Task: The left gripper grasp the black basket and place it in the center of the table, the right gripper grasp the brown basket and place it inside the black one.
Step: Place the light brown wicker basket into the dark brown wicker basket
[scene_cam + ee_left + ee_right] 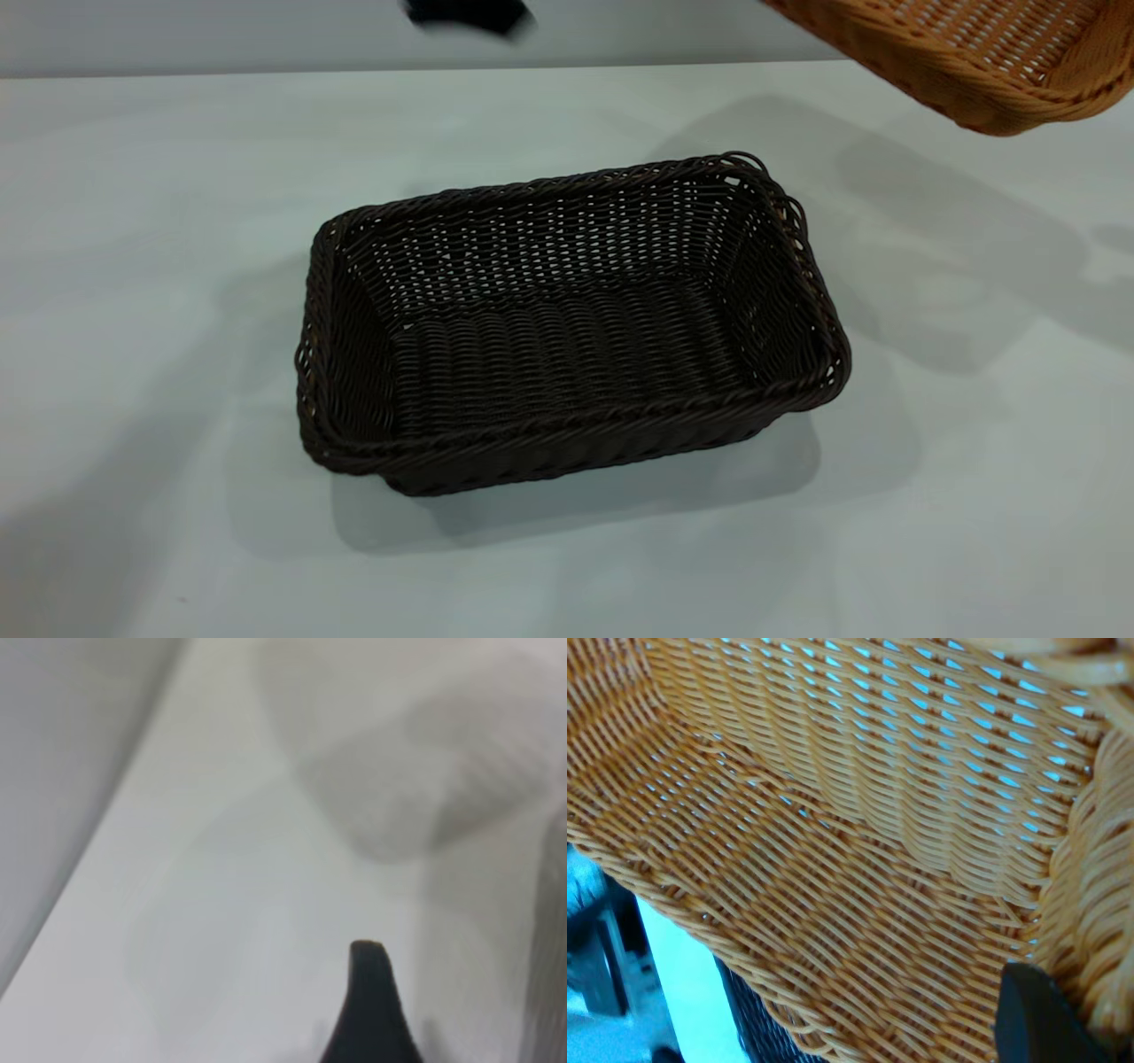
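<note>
Dark woven black basket (567, 346), orange-tan brown basket (983, 53)

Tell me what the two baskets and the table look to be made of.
Black basket: woven wicker or rattan-like strands, possibly plastic, very dark, slight sheen; braided rim, open-weave sides. Brown basket: the same weave in orange-tan, light showing through its gaps in the right wrist view. Table: smooth, plain white top, likely laminate; it shows soft shadows.

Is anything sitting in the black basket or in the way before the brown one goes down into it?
Nothing visible does. The black basket sits empty on the table, and the brown basket hangs tilted in the air up at its far right, with only open table between them. The right wrist view shows the right gripper's finger against the brown basket's wall.
</note>
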`<act>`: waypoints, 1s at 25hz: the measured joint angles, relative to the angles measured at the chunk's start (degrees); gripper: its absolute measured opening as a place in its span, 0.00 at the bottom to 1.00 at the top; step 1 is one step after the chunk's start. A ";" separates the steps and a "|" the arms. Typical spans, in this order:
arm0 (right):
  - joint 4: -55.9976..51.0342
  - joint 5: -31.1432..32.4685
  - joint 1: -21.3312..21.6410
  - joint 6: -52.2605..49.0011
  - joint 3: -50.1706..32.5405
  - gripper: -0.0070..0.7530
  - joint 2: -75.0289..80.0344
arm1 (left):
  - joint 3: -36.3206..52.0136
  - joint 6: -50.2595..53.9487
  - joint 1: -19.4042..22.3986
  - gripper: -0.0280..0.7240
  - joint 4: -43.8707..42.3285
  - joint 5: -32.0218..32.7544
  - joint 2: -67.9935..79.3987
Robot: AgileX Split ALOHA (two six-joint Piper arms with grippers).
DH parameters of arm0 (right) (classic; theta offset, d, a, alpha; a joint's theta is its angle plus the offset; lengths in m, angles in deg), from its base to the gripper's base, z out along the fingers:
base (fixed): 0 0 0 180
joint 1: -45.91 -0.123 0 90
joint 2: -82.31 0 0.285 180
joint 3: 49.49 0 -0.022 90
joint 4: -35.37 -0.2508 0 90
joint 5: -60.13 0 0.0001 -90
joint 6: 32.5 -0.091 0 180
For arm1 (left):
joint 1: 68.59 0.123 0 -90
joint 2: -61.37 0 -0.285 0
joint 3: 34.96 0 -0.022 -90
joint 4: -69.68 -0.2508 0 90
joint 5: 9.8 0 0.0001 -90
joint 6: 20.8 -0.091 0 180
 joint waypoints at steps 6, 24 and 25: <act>7.65 2.66 -5.87 -2.92 0.00 0.10 -2.16 | 0.00 16.50 12.12 0.69 -2.52 10.22 -3.06; 20.07 -2.25 -34.46 -4.76 0.92 0.10 -0.17 | 0.00 19.24 20.22 0.69 -3.84 18.56 -3.01; 20.41 -2.30 -34.93 -4.76 1.64 0.10 0.78 | 0.00 19.24 20.22 0.69 -3.84 18.56 -3.01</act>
